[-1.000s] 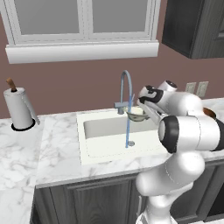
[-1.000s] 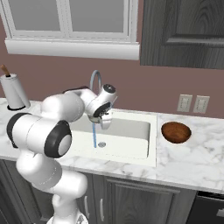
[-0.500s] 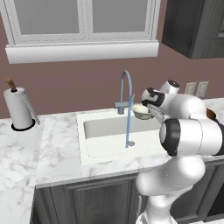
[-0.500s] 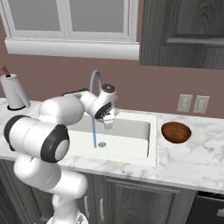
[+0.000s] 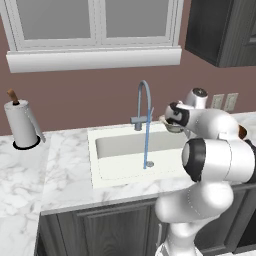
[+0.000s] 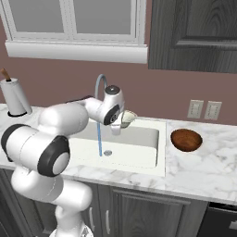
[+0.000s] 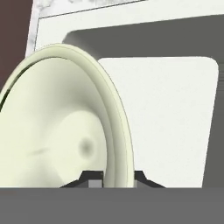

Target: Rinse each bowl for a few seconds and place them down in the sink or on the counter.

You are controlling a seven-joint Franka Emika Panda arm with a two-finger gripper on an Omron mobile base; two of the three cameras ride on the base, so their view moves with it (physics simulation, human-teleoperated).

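Gripper [image 7: 113, 177] clamped on the rim of a pale cream bowl [image 7: 61, 127], jaws nearly closed with the rim between them. Bowl held on edge in the hand view, above the sink [image 5: 120, 175] toward its back right corner. Faucet [image 5: 144, 102] running; water stream [image 5: 147, 145] drops to the drain. Key relation: in the left base view the stream falls to the left of the held bowl [image 5: 172, 125], apart from it, so the bowl sits beside the water and not under it. Judgement: either a sideways carry into the stream or a set-down comes next. Second bowl [image 6: 186, 140], reddish-brown, rests on the worktop [image 6: 203, 166] just right of the sink's right edge, untouched.
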